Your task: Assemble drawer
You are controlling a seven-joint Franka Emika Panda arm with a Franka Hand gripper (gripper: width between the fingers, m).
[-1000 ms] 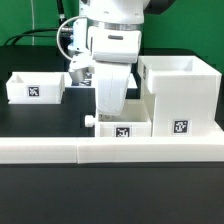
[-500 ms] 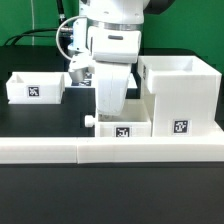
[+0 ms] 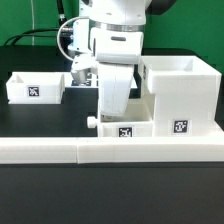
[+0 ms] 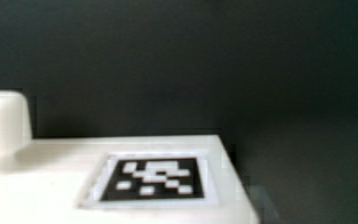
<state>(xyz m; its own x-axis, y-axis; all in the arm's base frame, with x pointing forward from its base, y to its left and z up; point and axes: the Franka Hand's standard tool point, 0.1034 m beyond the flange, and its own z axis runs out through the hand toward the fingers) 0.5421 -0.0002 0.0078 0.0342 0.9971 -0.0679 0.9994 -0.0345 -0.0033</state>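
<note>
The tall box-shaped housing (image 3: 176,98) stands at the exterior view's right, with a tag on its front. One tray (image 3: 34,88) sits at the left. The second tray (image 3: 124,130) lies against the housing's left side, its knob (image 3: 91,122) pointing left. My gripper (image 3: 118,116) reaches straight down into this tray and grips its wall; the fingertips are hidden inside it. The wrist view shows this tray's tag (image 4: 158,178) and its knob (image 4: 2,130) from close up, and no fingers.
A long low white wall strip (image 3: 60,150) runs across the front, right before the tray and the housing. The black table (image 3: 50,120) lies between the two trays. Cables hang behind the arm.
The gripper and the tray in it have shifted slightly to the exterior view's right, toward the housing. The left tray and the housing have not moved.
</note>
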